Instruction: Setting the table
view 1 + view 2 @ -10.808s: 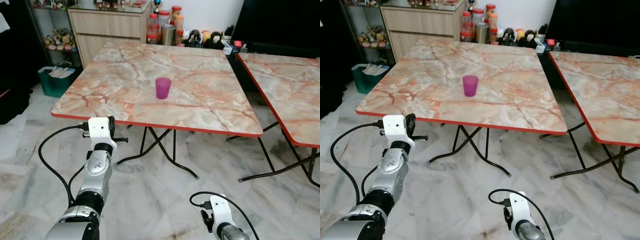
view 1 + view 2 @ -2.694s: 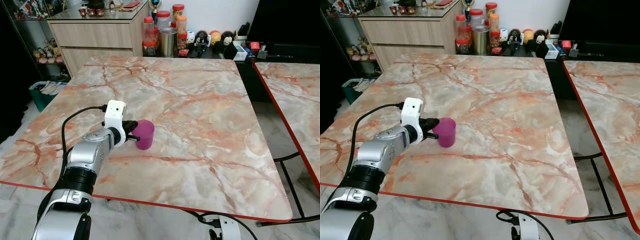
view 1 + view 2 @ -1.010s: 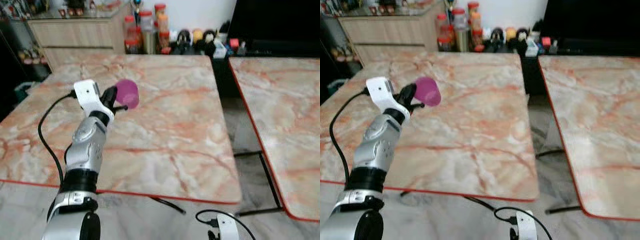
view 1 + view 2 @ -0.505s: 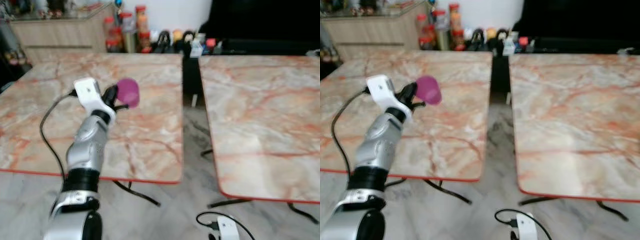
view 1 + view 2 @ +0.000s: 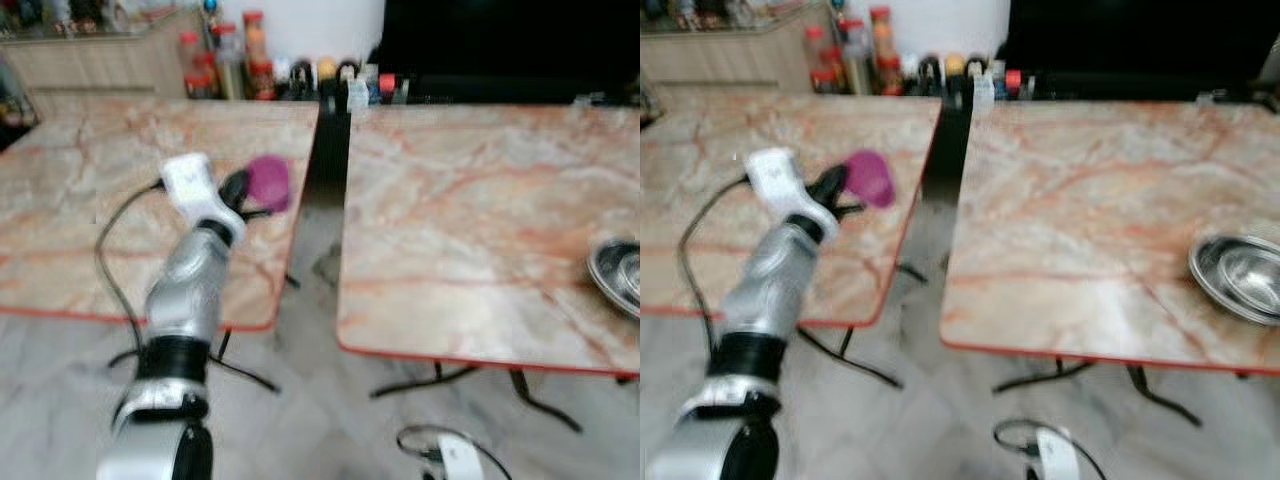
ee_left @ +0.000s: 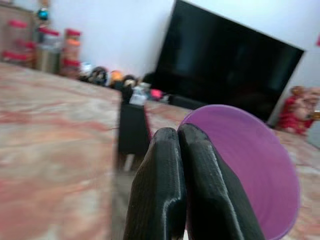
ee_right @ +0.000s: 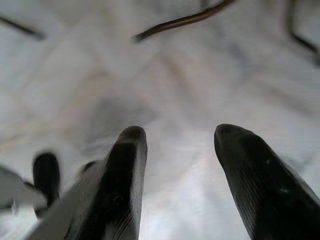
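left end effector (image 5: 243,195) raised at the end of the silver arm, its two black fingers (image 6: 172,190) pressed together on the rim of the purple cup (image 5: 268,183), one finger seemingly inside the wall and one outside; cup carried off the table, tipped on its side, long axis near level with the mouth facing back toward the wrist camera. hangs over the right edge of the near table (image 5: 70,190), just short of the dark gap between the two tables. coming move turns, in all likelihood, on one relation: second table (image 5: 1080,200) lies to the right of the held cup, across that gap, with a metal bowl (image 5: 1238,277) on it at the right edge of the view, well apart from the cup. left arm clearly the nearer, already loaded; right end effector (image 7: 187,165) hangs low over the pale floor, fingers spread, gripping nothing. cup smooth, thin-walled, tapered, probably plastic and light, so likely to need turning upright before being set down. tables flat and glossy, marble-patterned in cream and orange with a red edge band, on thin dark folding legs. bowl shallow, round, shiny steel. jars and bottles (image 5: 225,55) blurred along the back wall.
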Controlling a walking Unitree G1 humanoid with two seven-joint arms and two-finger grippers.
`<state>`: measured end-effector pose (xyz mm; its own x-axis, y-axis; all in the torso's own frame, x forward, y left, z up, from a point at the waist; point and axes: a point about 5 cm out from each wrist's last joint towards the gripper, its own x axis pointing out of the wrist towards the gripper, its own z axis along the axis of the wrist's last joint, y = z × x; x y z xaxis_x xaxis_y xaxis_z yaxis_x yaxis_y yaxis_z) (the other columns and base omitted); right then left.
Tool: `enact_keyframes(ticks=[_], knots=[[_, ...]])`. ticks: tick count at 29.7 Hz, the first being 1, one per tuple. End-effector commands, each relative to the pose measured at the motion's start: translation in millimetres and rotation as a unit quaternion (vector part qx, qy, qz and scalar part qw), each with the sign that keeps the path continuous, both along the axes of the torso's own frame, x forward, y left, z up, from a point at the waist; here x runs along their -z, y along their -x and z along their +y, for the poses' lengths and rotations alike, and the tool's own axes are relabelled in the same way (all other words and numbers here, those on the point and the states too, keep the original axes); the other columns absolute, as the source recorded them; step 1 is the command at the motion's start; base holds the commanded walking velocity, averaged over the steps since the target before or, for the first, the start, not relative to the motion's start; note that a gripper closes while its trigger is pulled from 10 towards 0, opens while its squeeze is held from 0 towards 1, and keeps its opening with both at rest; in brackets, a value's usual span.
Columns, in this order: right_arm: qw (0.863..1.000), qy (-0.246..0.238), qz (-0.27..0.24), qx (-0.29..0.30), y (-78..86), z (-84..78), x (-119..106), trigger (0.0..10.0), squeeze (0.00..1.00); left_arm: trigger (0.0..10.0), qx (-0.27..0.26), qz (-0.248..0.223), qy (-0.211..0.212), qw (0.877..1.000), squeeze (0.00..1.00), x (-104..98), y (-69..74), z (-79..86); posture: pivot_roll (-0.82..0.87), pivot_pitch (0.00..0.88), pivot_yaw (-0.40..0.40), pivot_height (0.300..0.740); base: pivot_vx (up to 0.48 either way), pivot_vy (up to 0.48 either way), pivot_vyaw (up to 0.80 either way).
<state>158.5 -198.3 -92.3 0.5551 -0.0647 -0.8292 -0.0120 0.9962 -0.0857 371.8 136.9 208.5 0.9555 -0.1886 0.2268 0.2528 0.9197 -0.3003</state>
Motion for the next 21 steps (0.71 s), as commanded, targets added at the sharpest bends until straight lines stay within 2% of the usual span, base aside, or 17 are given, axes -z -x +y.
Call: enact_keyframes(ticks=[1,18,21], knots=[[1.000,-0.012,-0.008,-0.002,-4.2,10.0,-1,10.0,0.00,10.0,-0.014,-0.009,0.002,1.000,0.00,-4,1.0,9.6,0.00,0.000,0.003,0.719,0.000,-0.412,0.00],[0.999,-0.015,-0.045,-0.004,-23.6,11.8,-10,10.0,0.00,10.0,0.001,-0.010,0.002,1.000,0.00,-2,2.4,2.3,0.00,0.000,0.002,0.719,0.000,-0.402,0.00],[0.999,-0.015,-0.049,-0.005,-25.1,12.2,-10,10.0,0.00,10.0,0.004,-0.011,-0.004,1.000,0.00,-3,2.8,0.7,0.00,0.000,0.000,0.719,0.000,-0.180,0.00]])
